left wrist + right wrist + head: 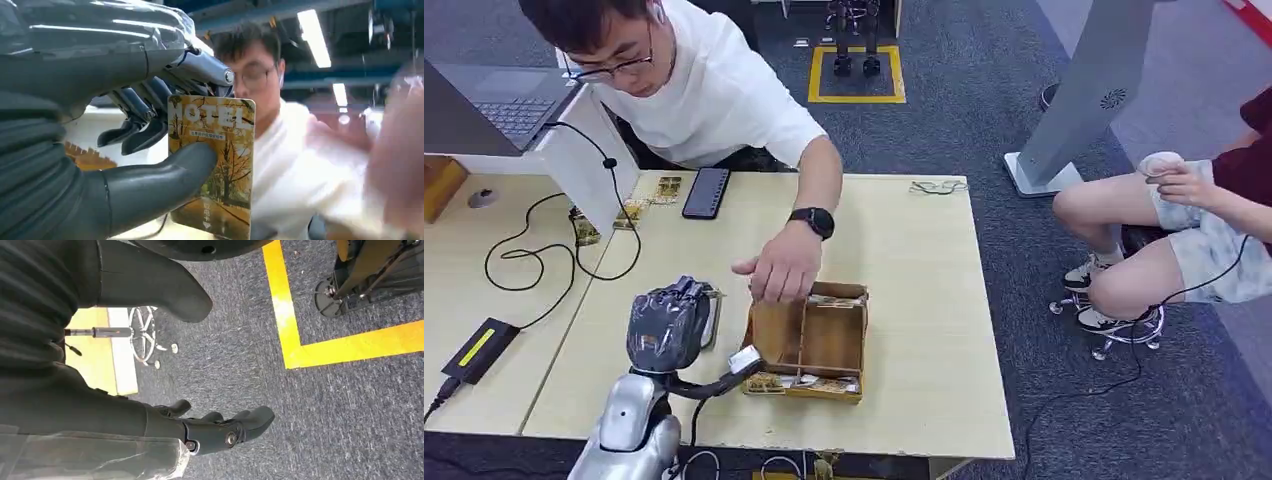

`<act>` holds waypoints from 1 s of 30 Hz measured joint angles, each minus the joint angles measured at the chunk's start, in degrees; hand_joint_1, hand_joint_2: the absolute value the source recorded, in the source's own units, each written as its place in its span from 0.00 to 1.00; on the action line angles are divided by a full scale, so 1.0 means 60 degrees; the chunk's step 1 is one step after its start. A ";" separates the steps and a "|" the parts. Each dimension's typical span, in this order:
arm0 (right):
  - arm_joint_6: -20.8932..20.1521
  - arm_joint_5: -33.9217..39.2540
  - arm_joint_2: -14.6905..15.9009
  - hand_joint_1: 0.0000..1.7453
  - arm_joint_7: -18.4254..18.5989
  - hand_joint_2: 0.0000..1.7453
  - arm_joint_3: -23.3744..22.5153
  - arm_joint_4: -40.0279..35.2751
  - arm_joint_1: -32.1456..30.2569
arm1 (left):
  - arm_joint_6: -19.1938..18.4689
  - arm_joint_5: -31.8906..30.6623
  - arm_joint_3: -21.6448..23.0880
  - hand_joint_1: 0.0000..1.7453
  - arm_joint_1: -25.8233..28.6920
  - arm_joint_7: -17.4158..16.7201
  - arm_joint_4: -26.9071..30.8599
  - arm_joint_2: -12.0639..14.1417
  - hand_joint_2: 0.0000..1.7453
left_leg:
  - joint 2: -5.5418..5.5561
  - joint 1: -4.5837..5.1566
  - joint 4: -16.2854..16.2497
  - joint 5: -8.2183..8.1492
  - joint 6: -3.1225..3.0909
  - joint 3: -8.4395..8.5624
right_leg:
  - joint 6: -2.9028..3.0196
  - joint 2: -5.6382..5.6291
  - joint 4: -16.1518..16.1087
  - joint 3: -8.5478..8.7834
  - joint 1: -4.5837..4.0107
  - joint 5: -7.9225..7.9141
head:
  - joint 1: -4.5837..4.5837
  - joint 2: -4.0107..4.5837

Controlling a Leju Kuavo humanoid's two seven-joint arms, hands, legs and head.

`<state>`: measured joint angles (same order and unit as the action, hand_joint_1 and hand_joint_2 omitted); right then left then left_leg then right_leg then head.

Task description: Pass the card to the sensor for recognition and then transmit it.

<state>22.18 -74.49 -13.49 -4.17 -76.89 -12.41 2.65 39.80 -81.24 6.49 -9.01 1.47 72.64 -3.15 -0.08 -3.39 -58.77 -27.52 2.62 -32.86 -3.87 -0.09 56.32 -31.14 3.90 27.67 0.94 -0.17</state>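
My left hand point(670, 323), wrapped in clear plastic, is raised over the pale table point(924, 260), just left of a wooden box. In the left wrist view this hand point(125, 150) pinches a yellow hotel card point(220, 150) with autumn trees between the thumb point(170, 175) and the fingers point(140, 125). The card stands upright and faces a person. A black flat device with a yellow label point(480, 348) lies on the left table. My right hand point(200, 430) hangs over the grey carpet, fingers apart, holding nothing.
A person in a white shirt leans over the table, a hand point(779, 268) reaching at the wooden box point(809, 342) that has cards along its front. A black phone point(706, 191), cables point(534, 250) and a laptop point(509, 110) lie further back. Another person point(1194, 230) sits at the right.
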 joint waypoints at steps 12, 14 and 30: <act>0.0033 -0.0004 0.0000 0.00 -0.0036 1.00 0.0000 0.0007 0.0003 | -0.0007 0.0873 -0.0855 1.00 -0.0053 0.1730 0.1252 -0.1045 1.00 | 0.0000 0.0000 0.0000 0.0000 0.0000 0.0000 | 0.0000 0.0000 0.0000 -0.0003 0.0000 0.0000 | -0.0004 0.0000; 0.0033 -0.0007 0.0000 0.00 -0.0040 1.00 0.0000 0.0011 0.0004 | -0.0011 0.1024 -0.0856 1.00 -0.0141 0.1693 0.1252 -0.1078 1.00 | 0.0000 0.0000 0.0000 0.0000 0.0000 -0.0001 | 0.0000 0.0000 0.0000 -0.0005 0.0000 0.0000 | 0.0000 0.0000; -0.0044 -0.0237 0.0000 0.00 -0.0036 1.00 0.0226 0.0036 0.0037 | -0.0015 0.0714 -0.0713 1.00 -0.1798 0.0276 0.0014 -0.0732 1.00 | -0.0003 0.0000 -0.0001 0.0002 -0.0001 -0.0002 | 0.0001 -0.0004 0.0001 -0.0008 0.0000 -0.0006 | 0.0000 0.0000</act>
<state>21.92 -75.91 -13.49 -4.39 -75.54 -12.20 2.87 39.71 -76.96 2.21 -19.80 3.13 72.72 -7.54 -0.10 -3.39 -58.78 -27.51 2.62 -32.87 -3.86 -0.11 56.32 -31.19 3.90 27.63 0.94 -0.17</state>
